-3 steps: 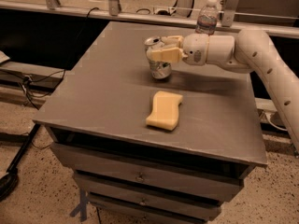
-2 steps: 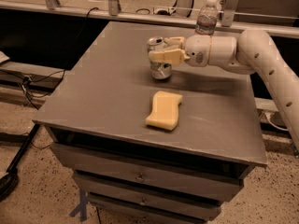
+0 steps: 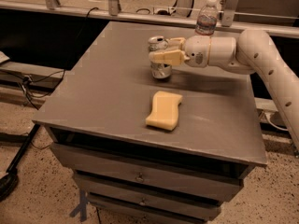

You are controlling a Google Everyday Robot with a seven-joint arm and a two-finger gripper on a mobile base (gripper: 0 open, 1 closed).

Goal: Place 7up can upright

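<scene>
The 7up can [image 3: 160, 69] is a small silvery can standing upright on the grey table [image 3: 103, 92] near its far middle. Its silver top [image 3: 158, 42] shows above the fingers. My gripper [image 3: 161, 52] reaches in from the right and is opening around the can, one cream finger [image 3: 167, 56] across its front, the other behind it. The can's base is at the tabletop; I cannot tell whether it touches.
A yellow sponge [image 3: 164, 109] lies on the table in front of the can. A clear plastic water bottle [image 3: 207, 17] stands at the far right edge behind my arm. Drawers [image 3: 140, 177] sit below the tabletop. Rails run behind the table.
</scene>
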